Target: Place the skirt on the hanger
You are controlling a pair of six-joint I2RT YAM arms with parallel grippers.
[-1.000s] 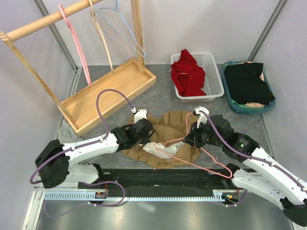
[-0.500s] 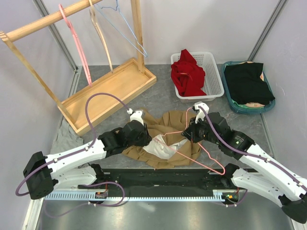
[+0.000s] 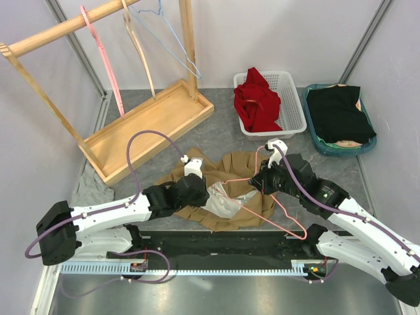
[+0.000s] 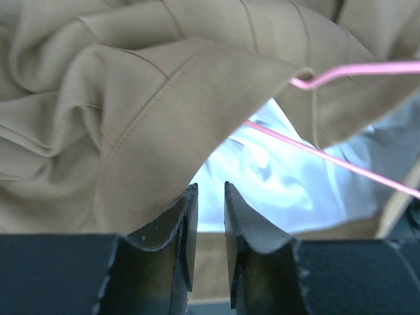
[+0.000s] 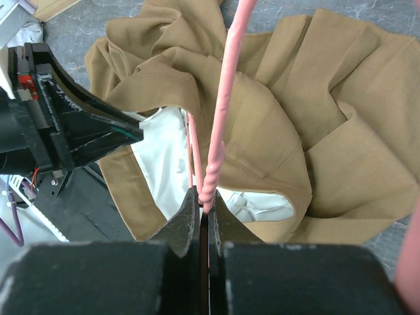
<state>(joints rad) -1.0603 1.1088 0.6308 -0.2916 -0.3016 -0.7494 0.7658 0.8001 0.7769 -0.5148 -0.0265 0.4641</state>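
Note:
The tan skirt [image 3: 239, 163] lies crumpled mid-table, its white lining [image 4: 275, 177] showing through the waist opening. A pink wire hanger [image 3: 289, 226] lies across it, one arm tucked into the opening. My right gripper [image 5: 207, 203] is shut on the hanger [image 5: 223, 111] at its twisted neck, above the skirt [image 5: 328, 118]. My left gripper [image 4: 210, 197] sits at the left side of the skirt [image 4: 131, 118], by the waistband edge. Its jaws are slightly open with nothing between them. The hanger wire [image 4: 341, 72] crosses ahead of it.
A wooden rack with a tray base [image 3: 151, 121] stands at the back left, holding a pink hanger [image 3: 102, 56] and others. A white basket [image 3: 292, 121] with a red garment and a teal tray [image 3: 315, 141] with a black one sit at the back right. Grey cloth [image 3: 88, 190] lies left.
My left gripper, shut a second ago, has opened a little and shifted slightly nearer along the skirt's edge. The right gripper has edged toward the back with the hanger.

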